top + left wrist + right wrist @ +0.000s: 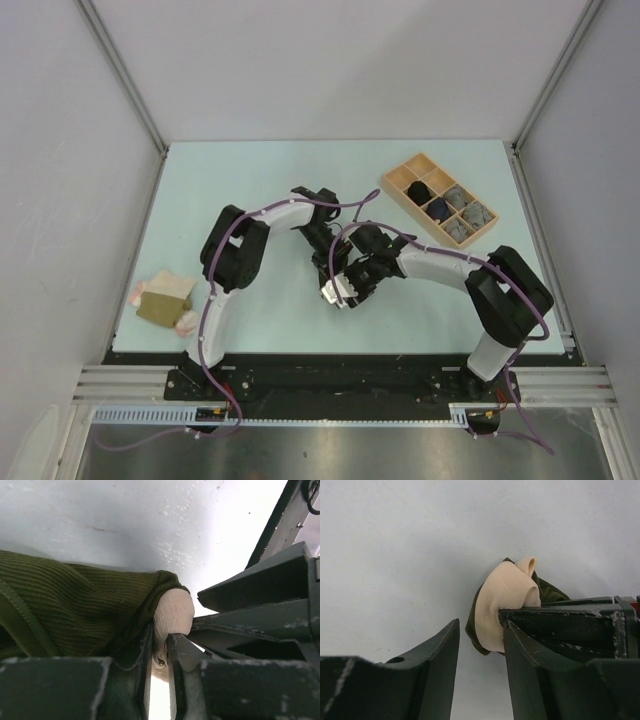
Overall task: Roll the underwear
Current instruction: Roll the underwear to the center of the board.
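One piece of underwear, dark olive green ribbed cloth with a pale beige inner part, lies bunched on the table at the middle. My left gripper is shut on its pale fold, and the green cloth spreads out to the left of the jaws. My right gripper stands open right beside it with nothing between its fingers. The pale roll sits just past that gripper's right fingertip. In the top view the two grippers meet over the cloth and hide most of it.
A light wooden tray with compartments stands at the back right and holds several dark rolled garments. A small pile of olive and pink-beige underwear lies near the table's left front edge. Metal frame rails run along the table's sides.
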`<state>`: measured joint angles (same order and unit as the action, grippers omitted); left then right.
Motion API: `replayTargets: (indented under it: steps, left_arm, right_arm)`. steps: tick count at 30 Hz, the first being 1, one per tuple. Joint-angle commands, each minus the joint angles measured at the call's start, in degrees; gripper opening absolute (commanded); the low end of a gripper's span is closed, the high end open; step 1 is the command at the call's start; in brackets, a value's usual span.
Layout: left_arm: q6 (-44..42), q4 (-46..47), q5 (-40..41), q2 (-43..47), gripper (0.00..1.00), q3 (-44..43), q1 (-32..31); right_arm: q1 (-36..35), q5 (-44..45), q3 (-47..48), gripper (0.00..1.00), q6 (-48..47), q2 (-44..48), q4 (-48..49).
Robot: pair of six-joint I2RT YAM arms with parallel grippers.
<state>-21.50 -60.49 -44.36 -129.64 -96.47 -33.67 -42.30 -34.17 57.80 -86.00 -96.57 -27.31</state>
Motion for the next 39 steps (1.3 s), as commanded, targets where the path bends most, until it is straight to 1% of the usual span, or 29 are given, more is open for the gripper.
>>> replayTargets:
  steps: [1,13,15,17,20,24,27,33,39]
  left_arm:
    - [-3.6,9.1,12.4,-3.4,0.20,0.7,1.1]
    - [-1.6,11.9,7.6,-0.6,0.29,0.9,2.1]
    - [-1.0,12.5,6.0,-0.2,0.32,1.2,2.6]
    - [-0.3,14.0,4.6,0.9,0.33,1.7,2.7]
    - [1.2,17.0,3.4,3.1,0.41,2.9,3.3]
    - [4.5,21.6,-0.8,6.4,0.45,5.1,4.8]
    - [6.4,24.7,-2.1,8.7,0.45,6.1,5.6]
    - [8.8,30.0,0.0,12.7,0.45,9.2,6.9]
    - [8.8,31.9,6.9,14.9,0.45,12.6,7.0]
  right_arm:
    - [-0.6,4.0,-1.2,0.45,-1.0,-2.5,2.3]
    - [-0.9,8.0,-2.2,0.43,-1.3,-4.9,2.6]
    - [-0.9,8.8,-2.3,0.43,-1.3,-5.3,2.7]
    - [-1.0,9.1,-2.4,0.43,-1.3,-5.6,2.8]
    - [-1.0,9.4,-2.3,0.42,-1.2,-6.0,2.6]
    - [-1.0,9.8,-2.4,0.42,-1.2,-6.3,2.4]
    - [-1.0,10.1,-2.4,0.42,-0.8,-6.6,2.5]
    - [-0.6,9.3,-2.4,0.42,0.7,-5.9,3.0]
    - [1.5,7.8,-2.3,0.42,2.6,-5.0,3.3]
